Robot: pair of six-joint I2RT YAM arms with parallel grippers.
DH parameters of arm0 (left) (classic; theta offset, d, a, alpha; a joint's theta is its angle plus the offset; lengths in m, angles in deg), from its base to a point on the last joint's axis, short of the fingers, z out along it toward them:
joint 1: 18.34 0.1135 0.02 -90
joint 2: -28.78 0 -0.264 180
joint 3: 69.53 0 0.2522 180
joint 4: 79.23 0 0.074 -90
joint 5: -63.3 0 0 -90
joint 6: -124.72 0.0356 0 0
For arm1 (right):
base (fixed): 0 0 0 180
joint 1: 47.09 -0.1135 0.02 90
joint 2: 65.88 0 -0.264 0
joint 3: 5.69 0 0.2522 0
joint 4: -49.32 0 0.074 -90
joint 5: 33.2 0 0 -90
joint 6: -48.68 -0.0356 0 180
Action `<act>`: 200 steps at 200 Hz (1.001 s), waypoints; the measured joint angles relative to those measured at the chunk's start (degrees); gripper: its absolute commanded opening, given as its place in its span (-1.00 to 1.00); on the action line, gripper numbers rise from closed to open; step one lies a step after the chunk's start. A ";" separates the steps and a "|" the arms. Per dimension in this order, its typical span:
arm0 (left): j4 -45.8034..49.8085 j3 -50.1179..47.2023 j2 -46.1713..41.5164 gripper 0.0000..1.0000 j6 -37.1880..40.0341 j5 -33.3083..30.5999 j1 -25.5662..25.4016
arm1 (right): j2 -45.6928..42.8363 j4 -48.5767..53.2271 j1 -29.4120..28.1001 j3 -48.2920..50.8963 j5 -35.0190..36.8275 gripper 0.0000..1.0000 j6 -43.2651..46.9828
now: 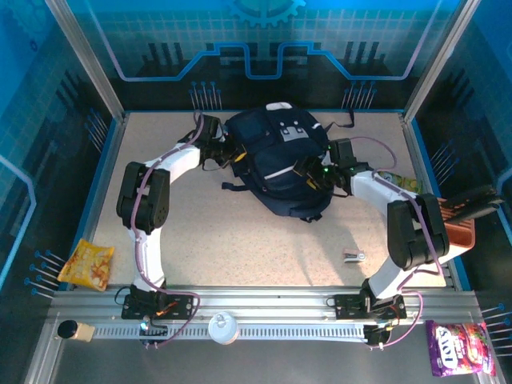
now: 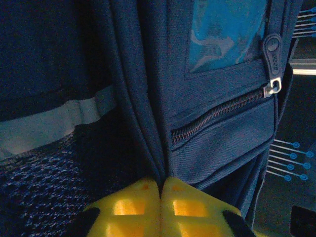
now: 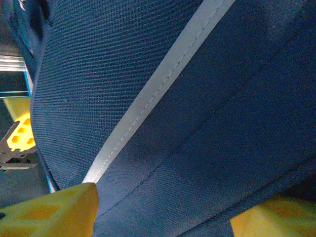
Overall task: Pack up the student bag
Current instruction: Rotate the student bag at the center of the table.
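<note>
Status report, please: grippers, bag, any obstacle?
Left gripper shut on bag fold. Right gripper jaws open, astride bag fabric. Bag mid-table, front zip closed. No obstacle seen.

My left arm [image 1: 144,200]: elbow raised, white forearm reaching to the left side of the dark navy striped fabric backpack [image 1: 276,160]. My left gripper [image 2: 161,181], yellow ribbed plastic: tips pressed together, pinching a fold of the backpack. My right arm [image 1: 416,232]: elbow bent, forearm at the backpack's right side. My right gripper [image 3: 168,210]: yellow fingers [image 3: 59,212] wide apart, backpack fabric between.
</note>
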 measured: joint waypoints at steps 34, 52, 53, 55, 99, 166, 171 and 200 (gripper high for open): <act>-3.15 -5.49 -3.32 -1.00 -0.28 -2.16 0.98 | 4.15 1.38 -0.72 -5.07 -0.02 0.35 3.13; -4.57 -11.26 -8.17 -1.00 -0.72 -3.98 1.49 | 6.91 2.49 -1.33 -8.79 0.04 0.35 5.14; -4.61 -11.50 -8.44 -1.00 -0.76 -4.07 1.51 | 7.06 2.56 -1.36 -8.96 0.00 0.34 5.27; -4.81 -12.22 -9.07 -1.00 -0.92 -4.17 1.53 | 7.52 2.80 -1.42 -9.57 0.00 0.34 5.51; -5.62 -24.41 -21.29 -1.00 -4.00 -5.49 1.73 | 16.09 4.00 -2.03 -21.24 0.26 0.34 10.99; -8.46 -27.47 -24.39 -1.00 -8.20 -2.45 1.07 | 6.78 10.60 -4.50 -20.48 8.70 0.42 17.25; -8.68 -27.47 -24.46 -1.00 -8.35 -2.45 1.01 | 4.50 11.30 -5.11 -19.58 9.94 0.42 17.31; -9.92 -27.47 -24.59 -1.00 -9.46 -2.05 0.42 | -5.64 12.63 -11.34 -14.93 15.41 0.37 15.52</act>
